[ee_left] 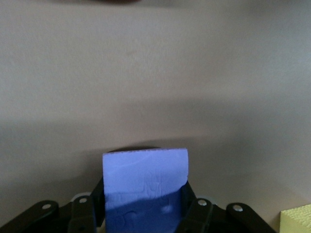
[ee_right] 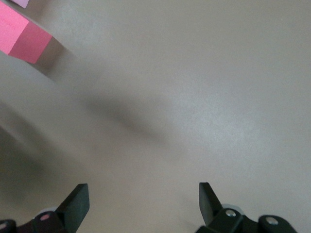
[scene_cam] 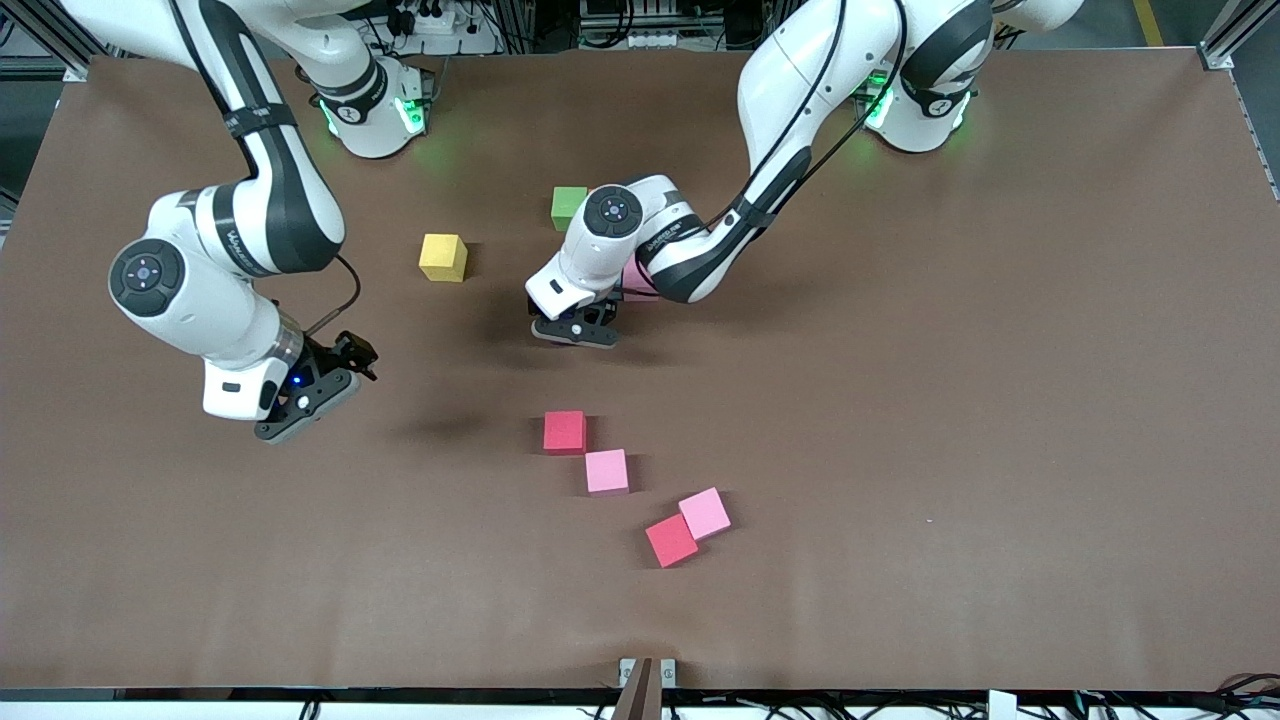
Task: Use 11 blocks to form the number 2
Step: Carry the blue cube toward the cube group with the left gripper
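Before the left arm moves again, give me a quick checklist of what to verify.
1. Left gripper has a block: ok, shut on the blue block.
2. Block seated squarely in the jaws: ok in the left wrist view.
3. Table under the left gripper free: ok.
4. Right gripper out of the way: ok, waiting with open jaws toward the right arm's end.
5. Digit started: cannot tell; red block and pink block touch only at corners.

Four blocks (scene_cam: 565, 432) strung along the counter (scene_cam: 1000, 400) nearest the front camera; at least three blocks (scene_cam: 443, 257) nearer the bases; another block (ee_left: 146, 187) between left tool (scene_cam: 575, 330) fingers.
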